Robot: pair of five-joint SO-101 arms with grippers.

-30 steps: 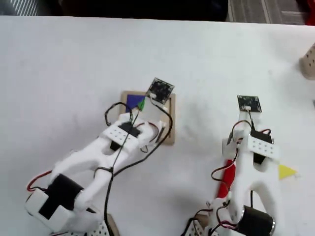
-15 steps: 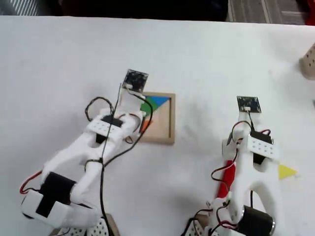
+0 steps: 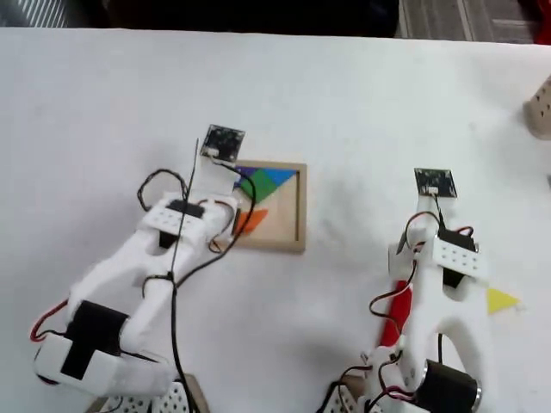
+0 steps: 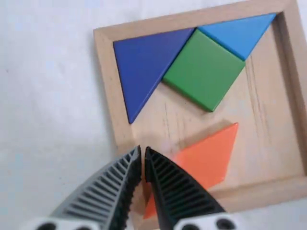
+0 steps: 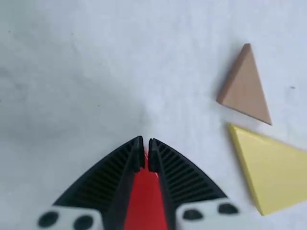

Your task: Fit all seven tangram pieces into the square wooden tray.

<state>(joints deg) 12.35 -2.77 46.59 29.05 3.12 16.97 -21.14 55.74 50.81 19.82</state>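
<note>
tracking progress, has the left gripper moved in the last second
Yes. The left gripper has shifted leftward in the high view, across the tray toward its left edge.

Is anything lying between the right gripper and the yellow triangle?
Nothing visible does. White tabletop runs from the right gripper to the yellow triangle; the tan triangle lies just beside the yellow one, off that path.

The left arm swings leftward in the high view, taking the left tool (image 4: 142, 149) from the centre of the tray (image 3: 300, 206) to its left rim, uncovering the green square (image 3: 256, 183), light-blue triangle (image 3: 278, 176) and orange piece (image 3: 254, 221).
</note>
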